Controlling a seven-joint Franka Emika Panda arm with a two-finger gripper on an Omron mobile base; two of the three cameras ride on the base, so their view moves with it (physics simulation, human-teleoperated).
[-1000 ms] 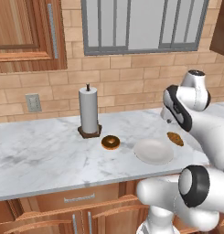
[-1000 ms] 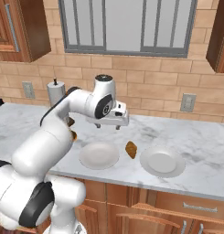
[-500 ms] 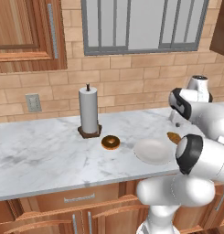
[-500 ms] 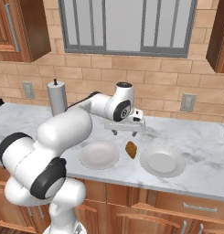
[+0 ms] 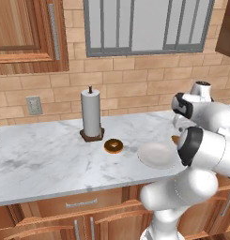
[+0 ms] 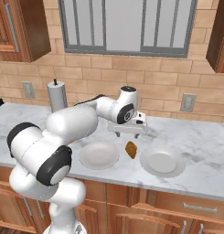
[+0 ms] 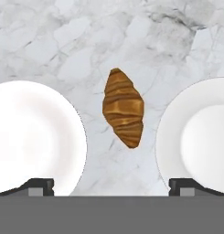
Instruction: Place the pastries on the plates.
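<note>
Marble counter (image 7: 86,41): ridged golden-brown croissant (image 7: 123,108).

In the hand view, both plates are cut off: the left plate (image 7: 35,137) by the left edge, the right plate (image 7: 200,137) by the right edge. In the left base view, the robot's own arm covers most of the croissant (image 5: 175,139), leaving a brown sliver, and hides the second plate. In the right base view, the arm hides the doughnut and the lower part of the paper-towel roll (image 6: 57,96).
</note>
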